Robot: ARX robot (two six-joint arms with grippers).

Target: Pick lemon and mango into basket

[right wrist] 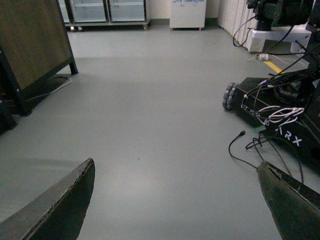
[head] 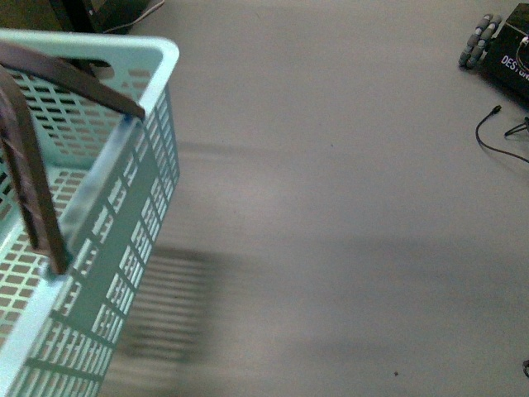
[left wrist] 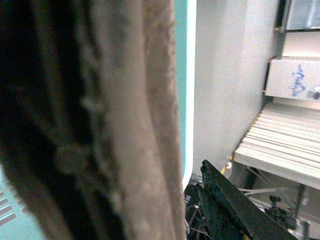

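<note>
The turquoise basket fills the left of the front view, hanging above the grey floor and casting a shadow on it. Its brown handle arches over it. Only bare slots show in the part of its base that is in view. In the left wrist view the handle fills the picture up close, with my left gripper shut on it; one black finger shows beside it. My right gripper is open over bare floor with nothing between its fingers. The lemon and the mango are out of view.
A black wheeled robot base with trailing cables stands at the far right; it also shows in the right wrist view. A wooden panel on black legs, glass-door fridges and a white cabinet border the floor.
</note>
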